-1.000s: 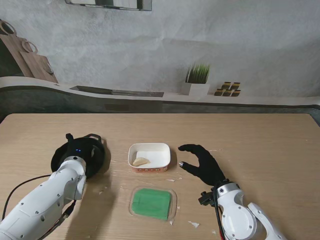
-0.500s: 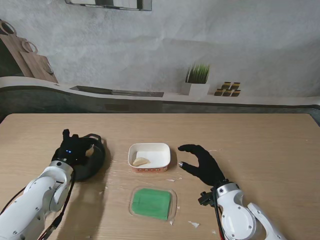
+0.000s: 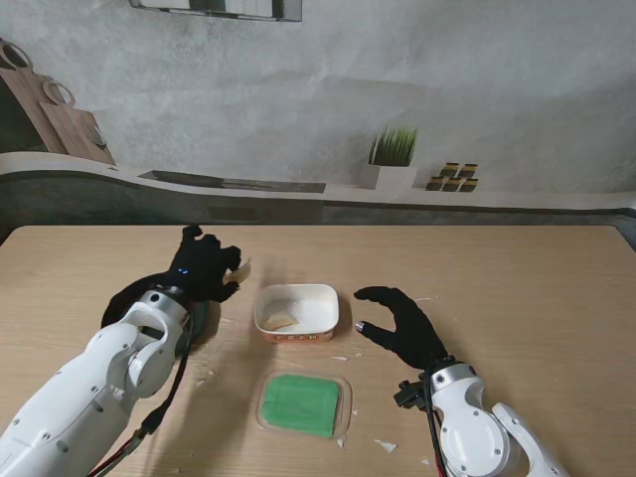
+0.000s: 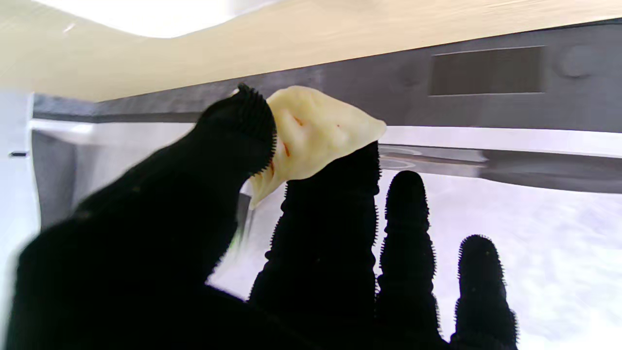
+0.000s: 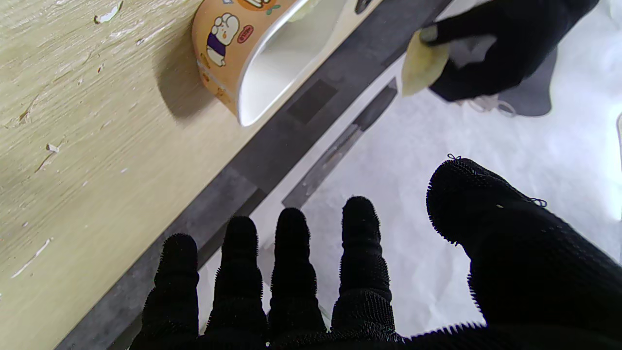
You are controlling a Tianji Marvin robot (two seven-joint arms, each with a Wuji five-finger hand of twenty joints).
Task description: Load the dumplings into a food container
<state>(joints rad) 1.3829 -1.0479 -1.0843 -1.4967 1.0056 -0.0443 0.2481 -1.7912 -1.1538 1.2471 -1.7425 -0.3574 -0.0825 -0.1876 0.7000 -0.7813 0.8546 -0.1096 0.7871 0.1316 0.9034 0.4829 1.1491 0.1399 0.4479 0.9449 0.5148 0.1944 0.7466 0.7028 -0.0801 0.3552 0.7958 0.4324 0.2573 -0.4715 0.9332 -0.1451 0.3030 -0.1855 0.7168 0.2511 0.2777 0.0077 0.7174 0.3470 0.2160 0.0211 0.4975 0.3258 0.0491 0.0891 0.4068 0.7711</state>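
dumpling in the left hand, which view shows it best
The left wrist view: the dumpling is large and close, pinched by the left hand. The stand view shows a pale sliver; the right wrist view shows it small and far off.

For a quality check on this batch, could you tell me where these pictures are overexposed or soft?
Left wrist view: background blown to white; dumpling sharp in the left hand. Right wrist view: background washed out too, container clear, right hand dark, little detail. Stand view: evenly lit, soft shadows.
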